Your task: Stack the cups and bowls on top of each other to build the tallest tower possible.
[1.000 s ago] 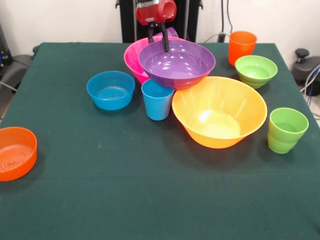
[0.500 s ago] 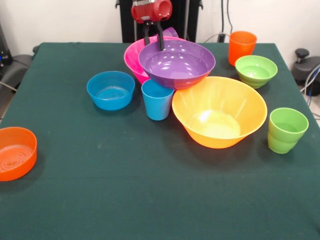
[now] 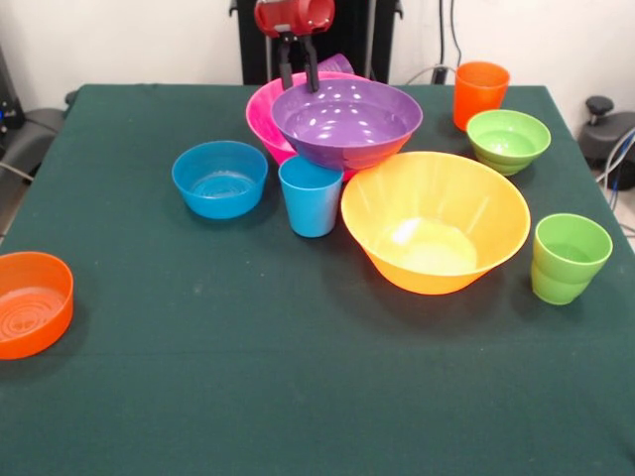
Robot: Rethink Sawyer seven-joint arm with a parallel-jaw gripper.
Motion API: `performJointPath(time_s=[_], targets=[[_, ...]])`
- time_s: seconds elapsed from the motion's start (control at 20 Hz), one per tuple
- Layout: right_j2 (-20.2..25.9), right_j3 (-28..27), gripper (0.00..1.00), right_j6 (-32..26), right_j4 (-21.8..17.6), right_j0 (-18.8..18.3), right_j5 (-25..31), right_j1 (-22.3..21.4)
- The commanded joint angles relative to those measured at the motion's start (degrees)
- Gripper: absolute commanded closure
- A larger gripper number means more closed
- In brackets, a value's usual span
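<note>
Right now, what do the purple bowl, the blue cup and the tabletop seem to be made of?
The purple bowl looks like glossy hard plastic: bright white glints dot its inside. The blue cup seems to be thinner, slightly see-through plastic with a softer sheen. The tabletop appears covered in dark green cloth, perhaps felt: it is matte and shows no reflections.

A glossy red rounded wrist housing (image 3: 294,15) carries two thin black jaws.
</note>
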Motion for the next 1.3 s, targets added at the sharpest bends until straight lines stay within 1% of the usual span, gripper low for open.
performJointPath(time_s=[0.05, 0.1, 0.15, 0.4, 0.55, 0.7, 0.9, 1.05, 1.15, 1.3], targets=[[2.1, -1.6, 0.00, 15.8, -3.2, 0.0, -3.8, 0.2], [3.0, -1.1, 0.00, 16.4, -3.0, -0.4, -3.4, -0.2], [5.0, -0.3, 0.00, 17.8, -2.8, -1.3, -2.1, -0.4], [8.4, 0.9, 0.00, 20.3, -2.2, -2.6, 1.1, -0.7], [12.0, 2.0, 0.00, 23.7, -1.5, -3.7, 3.9, -1.2], [14.3, 2.7, 0.00, 26.8, -0.8, -4.2, 5.9, -1.9], [17.9, 4.2, 0.00, 31.2, 0.4, -5.3, 6.4, -4.2], [20.9, 4.7, 0.00, 36.1, 1.4, -6.1, 6.3, -6.8], [21.4, 4.5, 0.00, 37.6, 1.7, -6.3, 5.2, -8.2], [19.9, 3.5, 0.00, 37.6, 1.8, -5.9, 2.3, -9.9]])
